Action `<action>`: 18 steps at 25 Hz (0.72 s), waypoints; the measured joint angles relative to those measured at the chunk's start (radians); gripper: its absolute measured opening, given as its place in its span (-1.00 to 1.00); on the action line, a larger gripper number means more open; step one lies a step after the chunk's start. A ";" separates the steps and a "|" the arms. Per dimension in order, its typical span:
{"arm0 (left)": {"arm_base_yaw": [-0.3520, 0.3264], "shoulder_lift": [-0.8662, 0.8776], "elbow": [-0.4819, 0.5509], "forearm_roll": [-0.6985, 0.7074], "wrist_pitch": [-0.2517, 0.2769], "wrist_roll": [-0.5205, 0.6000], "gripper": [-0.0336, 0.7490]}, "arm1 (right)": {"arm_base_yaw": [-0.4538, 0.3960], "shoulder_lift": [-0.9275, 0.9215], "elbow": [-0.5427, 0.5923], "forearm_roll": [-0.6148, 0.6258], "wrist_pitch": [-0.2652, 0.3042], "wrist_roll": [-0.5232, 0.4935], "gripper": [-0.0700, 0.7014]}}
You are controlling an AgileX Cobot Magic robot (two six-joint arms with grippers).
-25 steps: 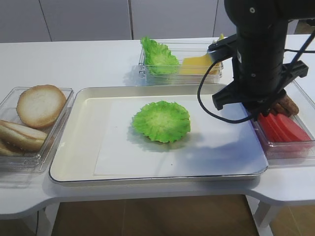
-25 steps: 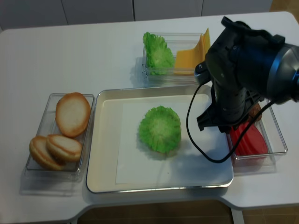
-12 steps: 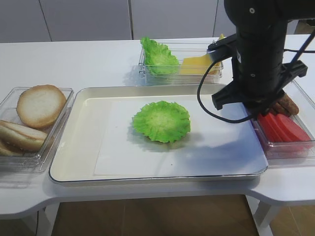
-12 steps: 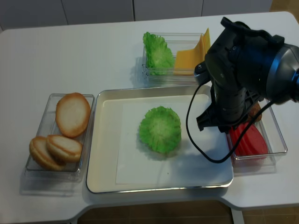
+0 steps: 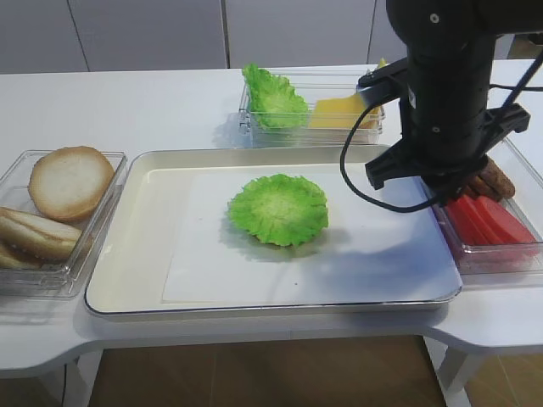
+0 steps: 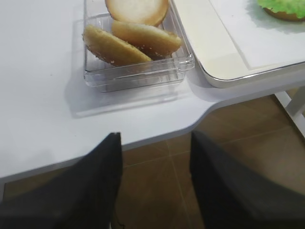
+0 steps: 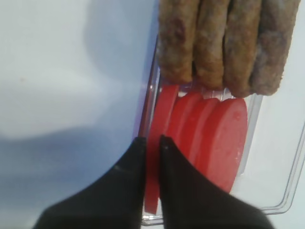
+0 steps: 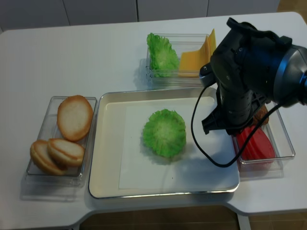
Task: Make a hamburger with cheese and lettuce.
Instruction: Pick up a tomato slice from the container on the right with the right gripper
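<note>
The lettuce (image 5: 278, 209) lies well left of the right claw (image 7: 151, 141) — arm upright, claw pinching a tomato slice (image 7: 156, 143).

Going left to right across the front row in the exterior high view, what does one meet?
Clear bun container with bun halves → metal tray → round lettuce on the tray's white sheet → right arm → clear container with red tomato slices.
</note>
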 joint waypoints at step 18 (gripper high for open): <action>0.000 0.000 0.000 0.000 0.000 0.000 -0.04 | 0.000 -0.021 -0.001 -0.016 0.004 -0.006 -0.70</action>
